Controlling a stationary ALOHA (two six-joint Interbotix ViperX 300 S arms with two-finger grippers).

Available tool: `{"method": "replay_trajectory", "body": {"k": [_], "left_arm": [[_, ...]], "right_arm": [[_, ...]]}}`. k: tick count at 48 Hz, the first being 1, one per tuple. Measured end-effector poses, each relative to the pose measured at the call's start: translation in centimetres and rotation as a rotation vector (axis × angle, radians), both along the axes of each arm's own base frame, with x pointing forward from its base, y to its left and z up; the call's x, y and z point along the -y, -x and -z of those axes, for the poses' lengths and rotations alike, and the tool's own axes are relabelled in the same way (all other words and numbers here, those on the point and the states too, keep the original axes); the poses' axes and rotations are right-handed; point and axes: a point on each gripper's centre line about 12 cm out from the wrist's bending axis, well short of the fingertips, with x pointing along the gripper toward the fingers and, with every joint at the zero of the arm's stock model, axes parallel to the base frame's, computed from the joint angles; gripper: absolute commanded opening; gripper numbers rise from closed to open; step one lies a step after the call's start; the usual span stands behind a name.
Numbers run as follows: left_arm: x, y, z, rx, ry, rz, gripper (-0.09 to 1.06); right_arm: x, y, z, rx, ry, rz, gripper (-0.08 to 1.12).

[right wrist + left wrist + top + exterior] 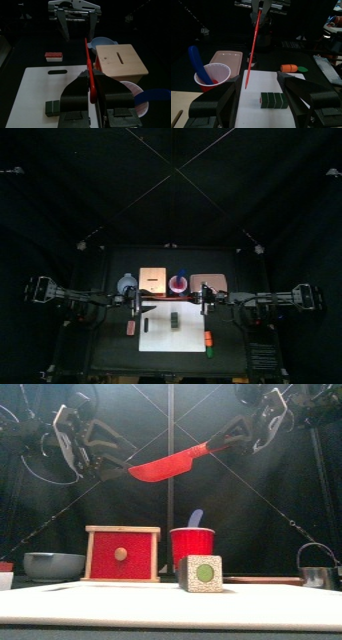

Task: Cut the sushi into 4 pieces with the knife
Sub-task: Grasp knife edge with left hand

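Gripping the red knife [170,464], right fingers [117,98] hang high to the right of the sushi [201,573]; left fingers [216,101] open.

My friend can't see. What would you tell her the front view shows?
The right end effector holds a red knife high in the air, its blade slanting down to the left. Below it, the sushi roll sits uncut on the white cutting board, with a red cup, a wooden box and a bowl behind.
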Motion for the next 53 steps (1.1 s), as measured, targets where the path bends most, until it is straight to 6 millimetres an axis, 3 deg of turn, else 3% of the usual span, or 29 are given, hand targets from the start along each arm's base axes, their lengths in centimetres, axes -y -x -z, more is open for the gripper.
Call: {"method": "replay_trajectory", "body": {"k": [14, 33, 53], "left_arm": [[-0.7, -2.7, 1.5, -0.004, -0.005, -0.020, 0.92], [-0.9, -2.4, 1.6, 0.031, -0.012, -0.028, 0.91], [-1.0, -1.9, 1.7, 0.028, -0.011, -0.033, 0.59]], "right_arm": [[-0.1, -0.1, -0.2, 0.005, 0.000, -0.003, 0.08], [-0.2, -0.1, -0.2, 0.006, 0.003, -0.007, 0.08], [-0.2, -0.1, -0.2, 0.006, 0.005, -0.007, 0.08]]}}
